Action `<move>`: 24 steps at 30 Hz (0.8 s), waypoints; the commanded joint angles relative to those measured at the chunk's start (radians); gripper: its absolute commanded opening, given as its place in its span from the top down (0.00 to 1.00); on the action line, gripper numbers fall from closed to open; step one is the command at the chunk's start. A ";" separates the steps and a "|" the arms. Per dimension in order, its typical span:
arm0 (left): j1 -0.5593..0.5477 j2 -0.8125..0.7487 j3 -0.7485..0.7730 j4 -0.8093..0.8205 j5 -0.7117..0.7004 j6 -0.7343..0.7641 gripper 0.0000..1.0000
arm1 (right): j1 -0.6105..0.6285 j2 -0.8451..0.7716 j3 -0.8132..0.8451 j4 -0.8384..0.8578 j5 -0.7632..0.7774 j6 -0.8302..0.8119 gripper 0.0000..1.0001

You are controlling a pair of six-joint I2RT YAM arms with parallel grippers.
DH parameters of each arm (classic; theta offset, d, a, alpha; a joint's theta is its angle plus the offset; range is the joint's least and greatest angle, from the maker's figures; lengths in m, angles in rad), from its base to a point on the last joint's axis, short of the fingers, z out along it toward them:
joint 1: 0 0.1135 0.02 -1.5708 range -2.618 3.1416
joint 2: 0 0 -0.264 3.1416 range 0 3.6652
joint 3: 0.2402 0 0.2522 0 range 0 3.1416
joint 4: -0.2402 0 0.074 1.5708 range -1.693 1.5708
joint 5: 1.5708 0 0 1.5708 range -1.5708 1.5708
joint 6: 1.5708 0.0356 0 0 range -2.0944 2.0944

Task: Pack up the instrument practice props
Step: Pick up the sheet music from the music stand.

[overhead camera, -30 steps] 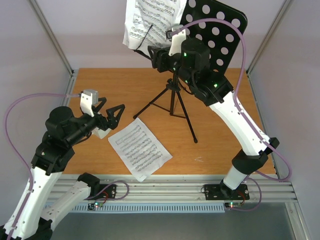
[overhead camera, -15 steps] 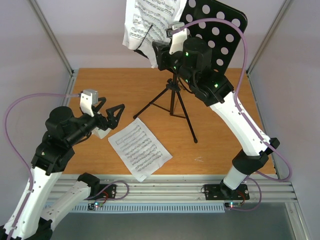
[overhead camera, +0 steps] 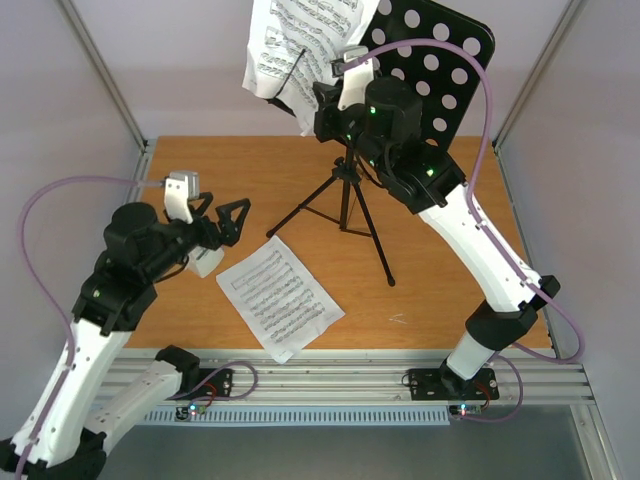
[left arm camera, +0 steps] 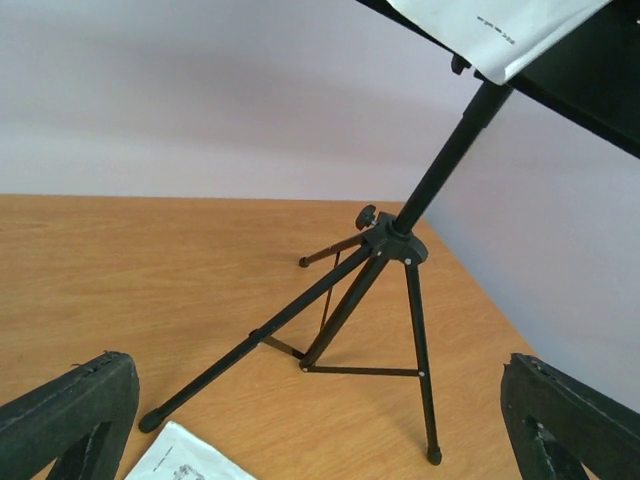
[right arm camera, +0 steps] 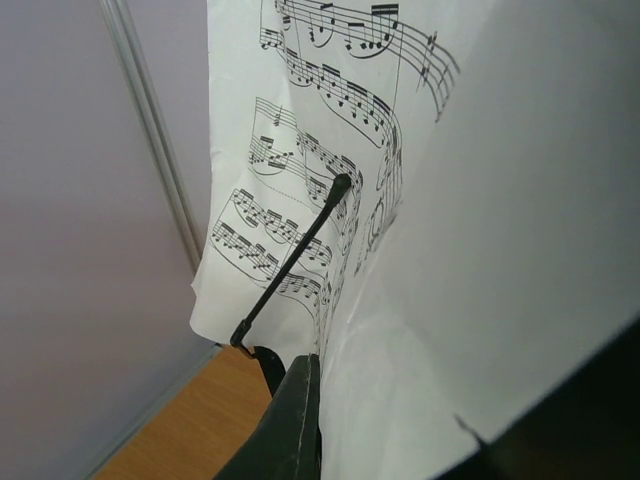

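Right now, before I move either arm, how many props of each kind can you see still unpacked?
Music stand: 1
Sheet-music pages: 2 (one up on the stand, one flat on the table)
Small white object, partly hidden, probably the metronome: 1
Total: 4

The sheet-music pages (right arm camera: 300, 180) carry printed musical notes; no words are legible.
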 commanded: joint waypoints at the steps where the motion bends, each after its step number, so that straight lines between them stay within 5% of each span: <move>1: 0.003 0.130 0.119 0.080 0.043 -0.020 0.01 | -0.005 -0.043 -0.010 0.024 0.015 -0.023 0.99; 5: 0.003 0.280 0.303 0.064 0.106 0.037 0.01 | -0.005 -0.055 -0.028 0.034 0.017 -0.028 0.99; 11: 0.002 0.498 0.596 -0.058 0.071 0.097 0.17 | -0.005 -0.066 -0.040 0.034 0.016 -0.027 0.99; 24: 0.001 0.782 0.949 -0.014 0.158 0.176 0.27 | -0.005 -0.072 -0.042 0.022 0.012 -0.023 0.99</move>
